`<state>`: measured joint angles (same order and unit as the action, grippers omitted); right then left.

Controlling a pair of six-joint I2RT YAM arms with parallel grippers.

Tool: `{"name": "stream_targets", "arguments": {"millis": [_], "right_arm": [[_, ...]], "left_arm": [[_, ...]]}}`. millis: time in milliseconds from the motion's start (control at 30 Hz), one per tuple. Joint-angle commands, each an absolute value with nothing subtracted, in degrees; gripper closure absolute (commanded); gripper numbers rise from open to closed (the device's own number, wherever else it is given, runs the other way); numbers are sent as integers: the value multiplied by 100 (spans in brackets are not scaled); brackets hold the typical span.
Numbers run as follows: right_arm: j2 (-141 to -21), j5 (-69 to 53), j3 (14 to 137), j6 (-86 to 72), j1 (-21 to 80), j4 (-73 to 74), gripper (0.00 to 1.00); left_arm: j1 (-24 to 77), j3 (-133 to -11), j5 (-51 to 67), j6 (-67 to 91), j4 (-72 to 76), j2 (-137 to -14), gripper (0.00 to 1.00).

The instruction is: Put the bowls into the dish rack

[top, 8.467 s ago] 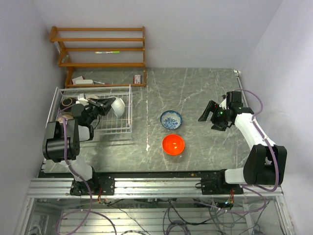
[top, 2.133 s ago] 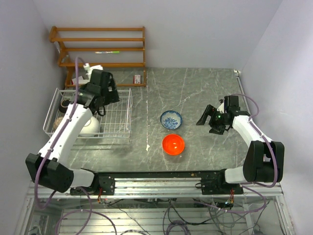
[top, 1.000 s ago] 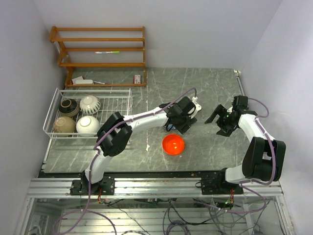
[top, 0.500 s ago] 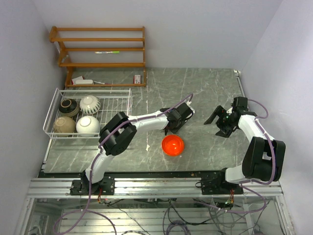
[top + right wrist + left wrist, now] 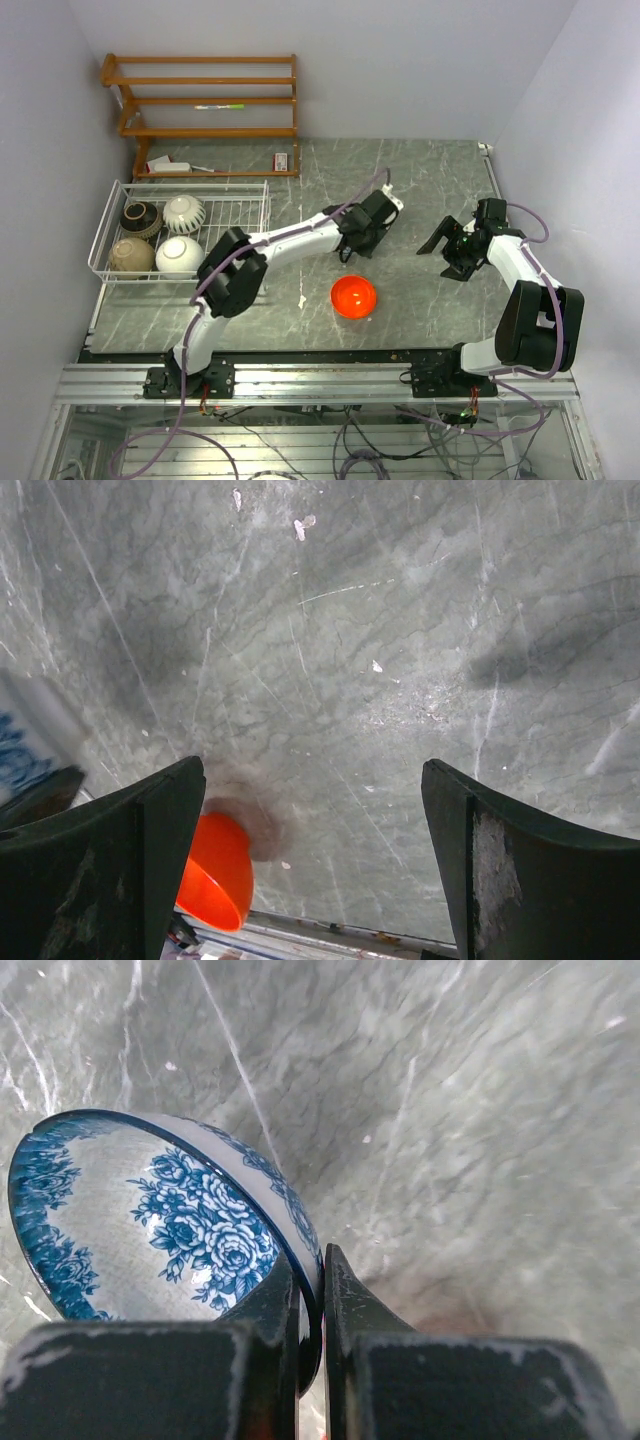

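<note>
Small blue-and-white floral glazed bowl [image 5: 150, 1220]: light, stiff, slick, probably chippable; my left claw [image 5: 310, 1265] is pinched tight across its rim.

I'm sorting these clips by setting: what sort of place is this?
Probably a robotics lab bench staged as a kitchen, going by the silver aluminium mounting rail, the grey marble-look tabletop and the white wire dish rack.

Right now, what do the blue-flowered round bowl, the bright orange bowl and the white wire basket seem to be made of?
Blue-flowered round bowl: likely glazed ceramic, painted roses under a soft sheen. Bright orange bowl: glossy, uniform colour; plastic or glazed ceramic, unclear. White wire basket: thin rods in a grid, probably coated metal.
</note>
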<state>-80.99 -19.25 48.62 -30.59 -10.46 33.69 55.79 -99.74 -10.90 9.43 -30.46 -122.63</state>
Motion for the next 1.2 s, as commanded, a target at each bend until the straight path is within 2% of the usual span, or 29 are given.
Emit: {"name": "stream_targets", "arguments": {"millis": [0,333,633,800,1167], "right_arm": [[-8007,-2031,4873,-2988,-1099,3322,11],[-8039,-2248,4773,-2998,-1091,3173,12],[-8066,-2341,4760,-2988,-1081,3142,12],[-8044,-2356,4761,-2972,-1081,3152,13],[-7963,-2287,4768,-2962,-1081,3205,13]], "left_arm": [[5086,-10254,-182,1756,-2705,-11160,93],[2503,-7982,1902,4010,-600,-8543,93],[439,-5675,2996,5911,1319,-7513,93],[88,-4815,3237,6671,2450,-7596,93],[-61,-4232,3259,7095,3535,-8218,93]]}}
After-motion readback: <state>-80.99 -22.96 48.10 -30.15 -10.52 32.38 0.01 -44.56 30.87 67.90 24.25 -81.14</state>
